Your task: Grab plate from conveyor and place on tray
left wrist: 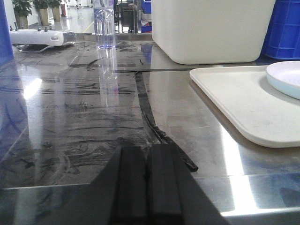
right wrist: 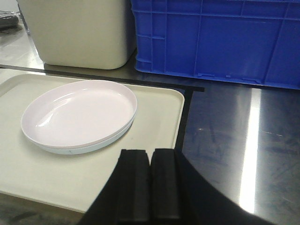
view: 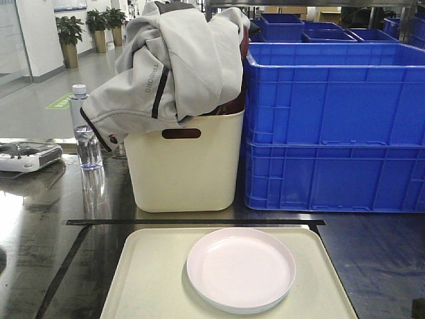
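A pale pink round plate (view: 241,268) lies on the cream tray (view: 149,286) at the near middle of the steel table. The same plate (right wrist: 79,115) shows in the right wrist view, resting on the tray (right wrist: 159,112). My right gripper (right wrist: 151,152) is shut and empty, off to the right of the tray, well away from the plate. My left gripper (left wrist: 147,149) is shut and empty over bare steel, left of the tray (left wrist: 234,101); the plate's edge (left wrist: 284,78) sits at that view's far right. The conveyor is out of view.
A tall cream tub (view: 186,166) with a grey jacket (view: 172,63) stands behind the tray. Stacked blue crates (view: 335,129) fill the back right. A water bottle (view: 86,129) and a white controller (view: 28,157) sit at the back left. Black tape (left wrist: 150,122) runs across the steel.
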You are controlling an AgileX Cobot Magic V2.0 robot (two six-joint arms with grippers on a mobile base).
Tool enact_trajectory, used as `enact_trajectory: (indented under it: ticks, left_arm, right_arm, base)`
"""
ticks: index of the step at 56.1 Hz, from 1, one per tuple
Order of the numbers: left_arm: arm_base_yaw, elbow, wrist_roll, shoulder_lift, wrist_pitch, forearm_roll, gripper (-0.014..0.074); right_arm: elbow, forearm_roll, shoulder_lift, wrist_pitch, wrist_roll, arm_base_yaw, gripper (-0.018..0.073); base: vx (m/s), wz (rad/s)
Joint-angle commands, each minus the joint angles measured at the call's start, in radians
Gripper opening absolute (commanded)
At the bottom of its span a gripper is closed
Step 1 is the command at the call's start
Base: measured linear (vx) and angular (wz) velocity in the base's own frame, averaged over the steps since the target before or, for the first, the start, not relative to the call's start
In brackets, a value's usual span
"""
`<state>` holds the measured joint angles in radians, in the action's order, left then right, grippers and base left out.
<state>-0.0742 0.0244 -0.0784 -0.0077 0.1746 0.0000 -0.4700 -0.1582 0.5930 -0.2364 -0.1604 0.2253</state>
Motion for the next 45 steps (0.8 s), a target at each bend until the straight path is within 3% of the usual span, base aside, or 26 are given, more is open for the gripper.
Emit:
enact_trajectory:
  ticks: [1,15,27,37,45]
  left_arm:
    - [-0.001,0.019,-0.009,-0.005,-0.077,0.0,0.0]
    - [-0.001,0.019,-0.009,-0.005,-0.077,0.0,0.0]
    - [-0.001,0.019,-0.009,-0.005,-0.077,0.0,0.0]
    - [-0.001,0.019,-0.009,-0.005,-0.077,0.0,0.0]
    - [-0.001,0.019,-0.009,-0.006,-0.077,0.0,0.0]
  right_arm:
    - [-0.031,-0.001,0.005,0.083,0.0,-0.003,-0.0009]
    - [0.032,0.014,-0.051,0.119,-0.002,-0.021,-0.0009]
    - [0.363,0.07,-0.394,0.272,0.142,-0.145,-0.0009]
    - [0.514,0.111,-0.621,0.289,0.146,-0.143,-0.0009]
    - [0.515,0.11,-0.612,0.289,0.146,-0.143,-0.0009]
  base:
    - [0.0,0.0]
    - [0.0,0.0]
    - [0.0,0.0]
    - [0.0,0.0]
    - [0.0,0.0]
